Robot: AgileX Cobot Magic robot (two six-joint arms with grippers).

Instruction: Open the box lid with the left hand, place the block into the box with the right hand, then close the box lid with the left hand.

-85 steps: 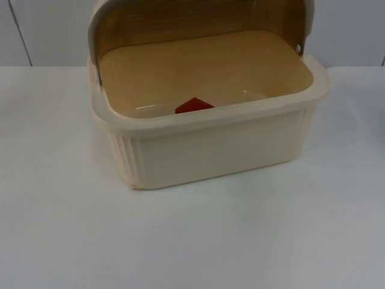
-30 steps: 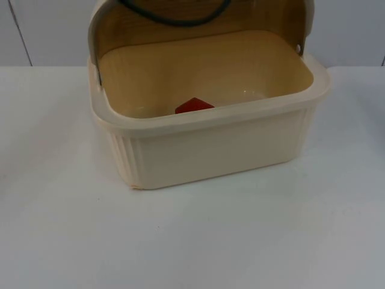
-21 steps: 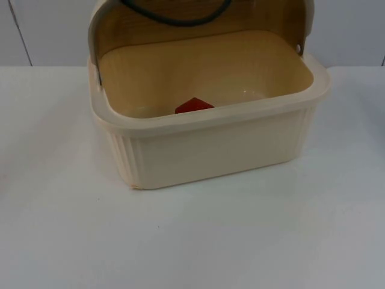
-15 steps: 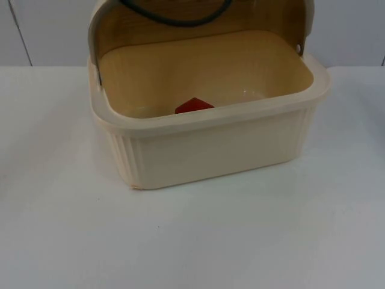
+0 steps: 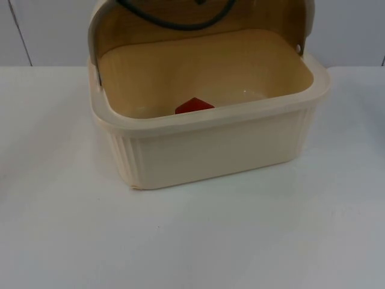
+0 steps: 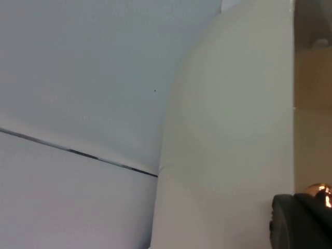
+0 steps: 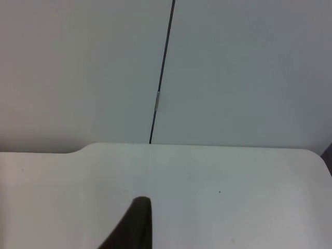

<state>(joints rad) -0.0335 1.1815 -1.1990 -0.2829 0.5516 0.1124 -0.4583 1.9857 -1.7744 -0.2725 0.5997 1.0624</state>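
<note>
White desk (image 5: 240, 241) runs back to a grey partition wall (image 5: 48, 30), and the cream box (image 5: 210, 150) stands at its far middle with the lid (image 5: 198, 24) swung up. 1 red block (image 5: 194, 106) lies inside, close behind the near wall. The left claw (image 6: 303, 218) sits against the lid's outer shell; its fingers are shut. The right claw (image 7: 136, 223) waits over bare desk, holding nothing visible. Closing remains: a poor hold could let the lid slip and slam, or shove the box.

Cream ribbed box (image 5: 210, 144), wood-grain brown lid (image 5: 198, 21) underside, red block (image 5: 194, 106), white table (image 5: 192, 241), grey wall (image 7: 233, 67).
</note>
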